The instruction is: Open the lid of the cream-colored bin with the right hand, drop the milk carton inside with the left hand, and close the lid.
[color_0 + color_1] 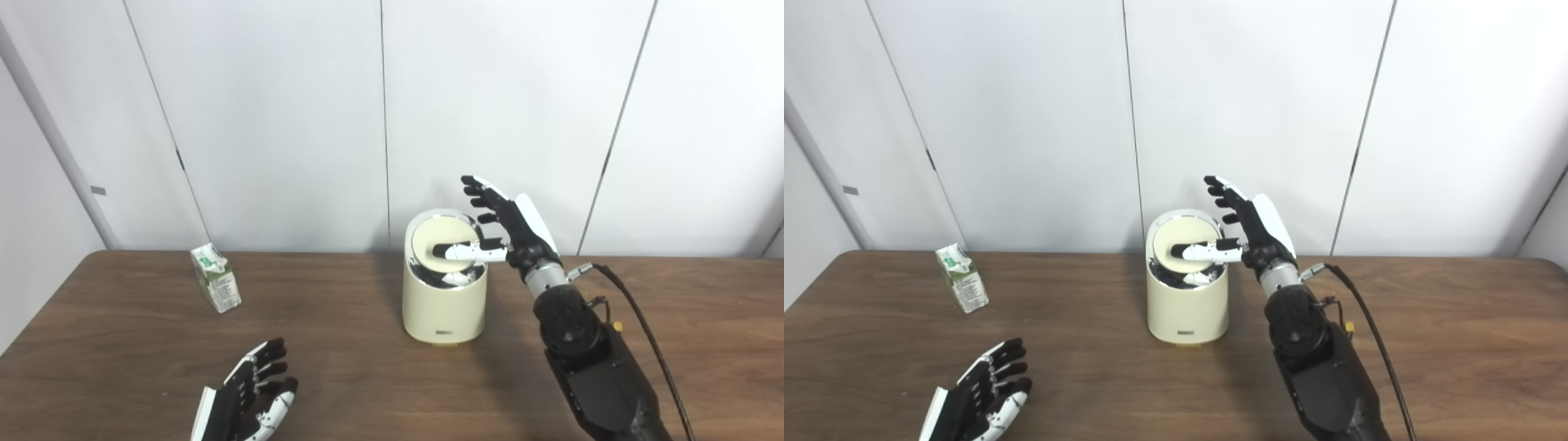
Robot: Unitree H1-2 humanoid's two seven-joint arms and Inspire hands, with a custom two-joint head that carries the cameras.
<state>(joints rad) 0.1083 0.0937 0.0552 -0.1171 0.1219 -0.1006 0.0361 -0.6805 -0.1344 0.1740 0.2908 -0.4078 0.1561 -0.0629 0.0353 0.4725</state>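
Down at the near edge, the left hand [248,398] sits low over the table [343,380], fingers spread apart and gripping nothing, palm turned up toward the cameras. Across on the other side, the right arm [588,361] rises from the bottom corner, a black cable [643,331] trailing off its wrist. Up top, the right hand [508,229] is beside the cream-colored bin [442,306], on its right, fingers fanned upward and apart, while the thumb [465,251] reaches out sideways across the lid [438,239]. That lid is shut, its pale round face lying flush within the shiny rim, with a dark reflection showing at the front of the rim. Whether the thumb actually presses the lid or only crosses in front of it is hard to call from these angles. Nothing is clasped in that hand.

Now the milk carton [215,277]: white and green, standing on the table well to the left of the bin, leaning a little, near the far edge by the wall [275,122]. It is well apart from both hands, and the left hand lies nearer the cameras than the carton does. Bin stands upright near the middle of the table.
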